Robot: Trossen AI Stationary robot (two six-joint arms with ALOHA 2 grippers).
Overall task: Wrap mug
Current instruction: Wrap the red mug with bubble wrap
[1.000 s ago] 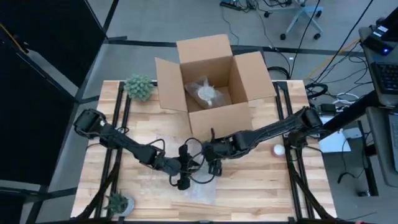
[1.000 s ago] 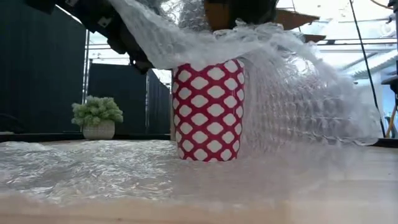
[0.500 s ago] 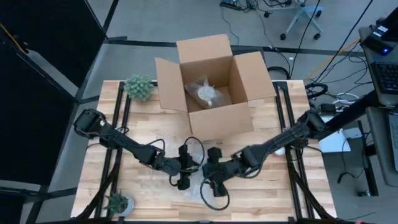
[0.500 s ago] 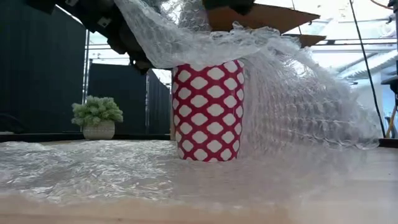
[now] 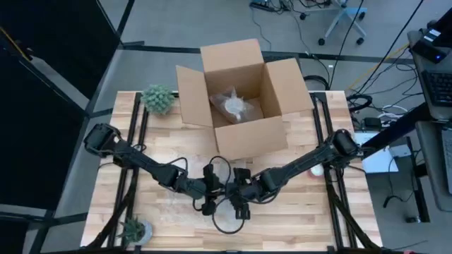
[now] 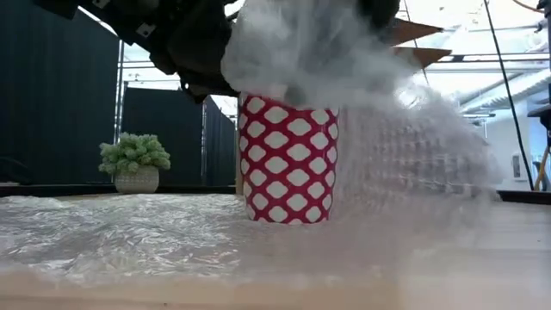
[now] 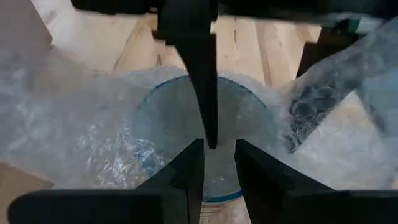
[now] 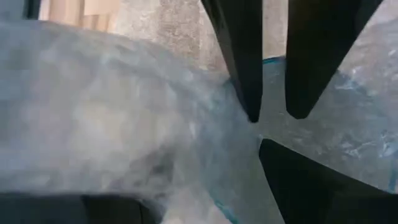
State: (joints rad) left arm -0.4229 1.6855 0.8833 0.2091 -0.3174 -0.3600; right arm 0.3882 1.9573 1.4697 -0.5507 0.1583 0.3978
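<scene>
A red mug with a white lattice pattern [image 6: 288, 159] stands upright on bubble wrap [image 6: 129, 232] spread over the table. More of the wrap is bunched over the mug's mouth [image 6: 293, 52] and falls down its right side. My left gripper [image 5: 209, 197] points down over the mouth, its fingers apart. My right gripper [image 5: 239, 200] meets it there from the right, shut on wrap. In the high view the grippers hide the mug. The left wrist view shows the mug's round rim [image 7: 217, 198] through the wrap. My left gripper holds its two fingers apart over the mug's mouth [image 7: 219, 177], coming from above and pointing down. The wrap drapes from there over the rim; layers cannot be told. My right gripper holds a thick fold of wrap [image 8: 124, 118] that covers one finger; the other finger [image 8: 298, 180] shows. Its tip [image 7: 210, 134] reaches between the left fingertips above the mug's mouth. The wrap hangs from it down the mug's right side.
An open cardboard box [image 5: 244, 99] with a wrapped item [image 5: 234, 104] inside stands at the table's far side. Small potted plants sit at the far left [image 5: 159, 99] and near left [image 5: 133, 229]. A small white ball [image 5: 316, 169] lies at the right.
My right gripper has swung toward the table's near edge and come back to the mug. The wrap on the mug's right side has been drawn up and bunched over the mug's top. The mug has stayed where it was.
</scene>
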